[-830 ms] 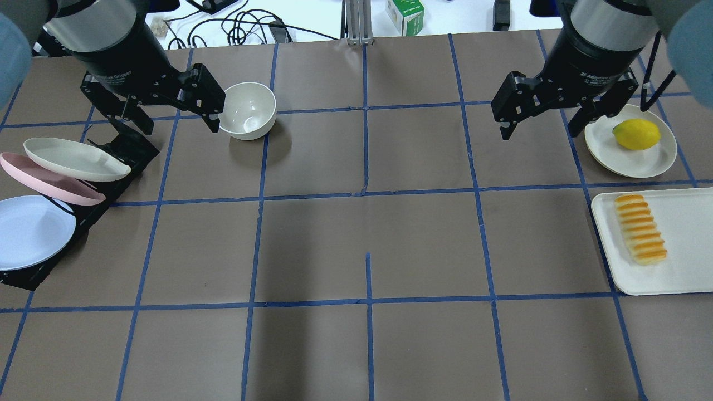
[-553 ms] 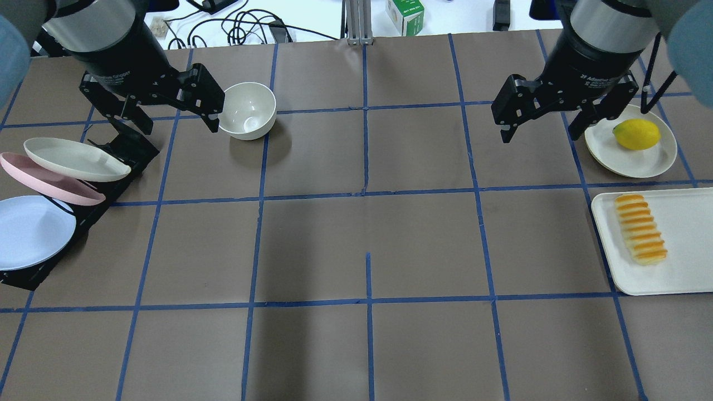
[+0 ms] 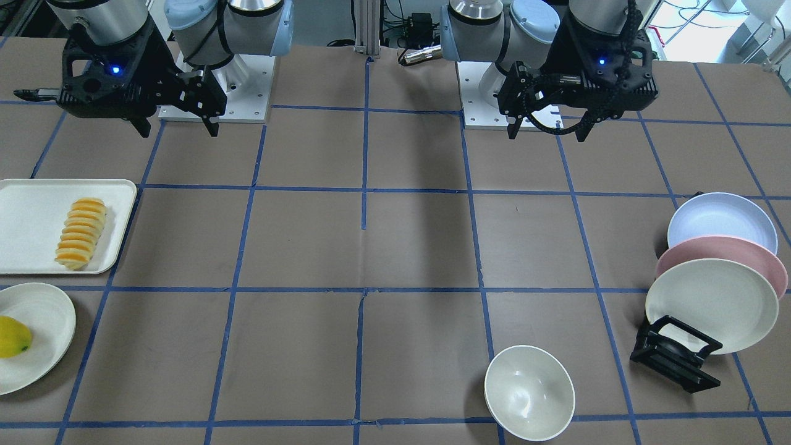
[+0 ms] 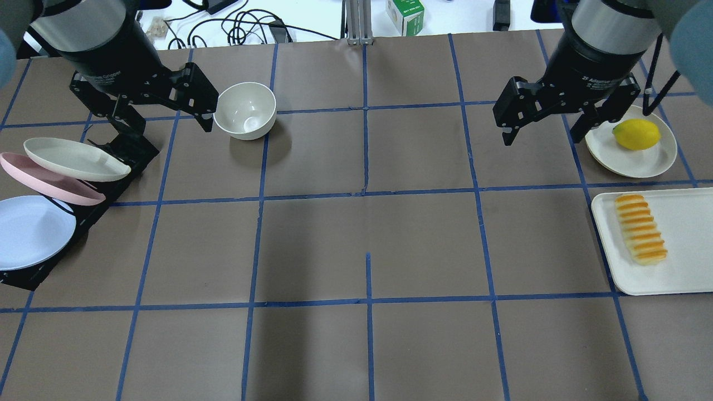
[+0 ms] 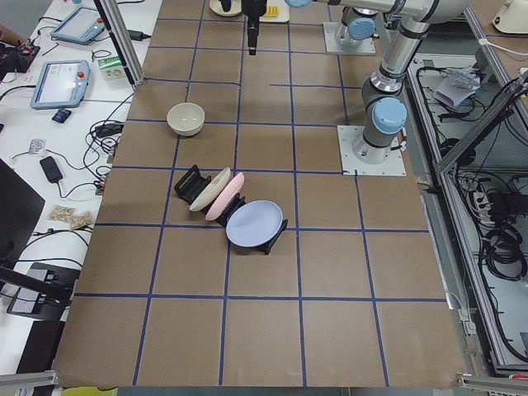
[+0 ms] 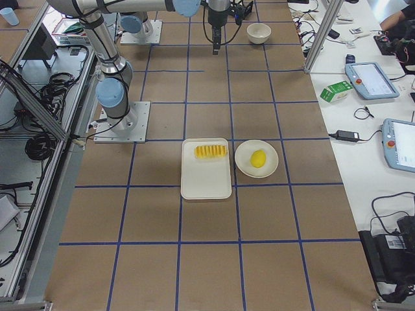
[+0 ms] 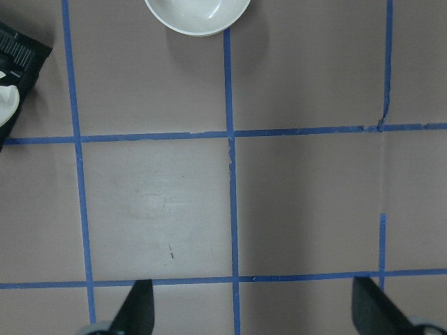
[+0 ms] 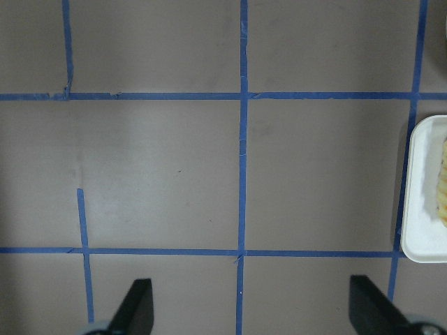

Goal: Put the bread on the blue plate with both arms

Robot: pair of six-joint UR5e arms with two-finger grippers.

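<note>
Cover of table (image 4: 423, 245): brown paper, matt, slightly creased. Finish of blue plate (image 4: 30, 231): smooth, matt. White bowl (image 4: 245, 110): smooth, slight gloss. Top of bread (image 4: 640, 228): ridged. White tray (image 4: 688, 245): matt.

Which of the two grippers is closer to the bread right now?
The right. Its gripper hangs over the bread's end of the table; the left gripper is at the far end, near the bowl.

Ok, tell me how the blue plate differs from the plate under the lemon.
The blue plate leans in a black rack; the cream plate lies flat. The blue plate is empty; the cream plate carries the lemon. Colour: pale blue against cream. Both are round and shallow.
</note>
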